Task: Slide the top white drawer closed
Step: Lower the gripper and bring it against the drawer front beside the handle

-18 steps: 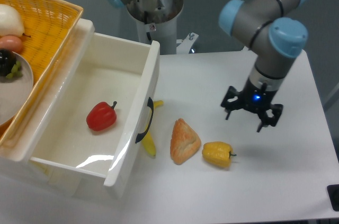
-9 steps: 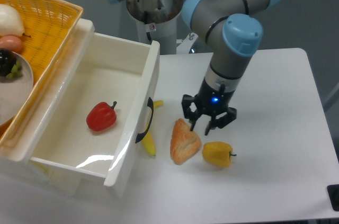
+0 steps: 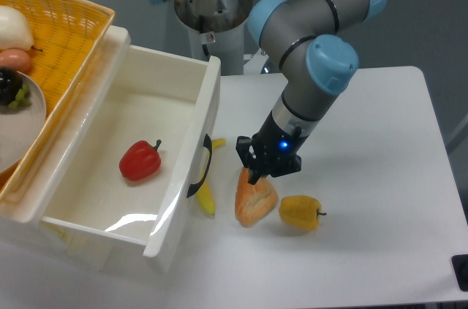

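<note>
- The top white drawer [image 3: 157,177] stands pulled well out toward the camera at the left of the white table [image 3: 380,141], exactly where it was a second ago, its curved black handle [image 3: 202,166] facing right.
- A red pepper [image 3: 140,161] lies inside the drawer, unmoved.
- The gripper [image 3: 257,172] has travelled left across the table from the right side and now sits high over the top corner of the pastry [image 3: 254,197], closer to the drawer front than half a second ago.
- Its fingers look drawn in compared with the spread seen earlier, but whether they are fully together cannot be told.
- A yellow pepper [image 3: 300,212] lies just right of the pastry; a banana [image 3: 207,196] lies beneath the handle.
- A yellow basket [image 3: 62,28] sits at the upper left.
</note>
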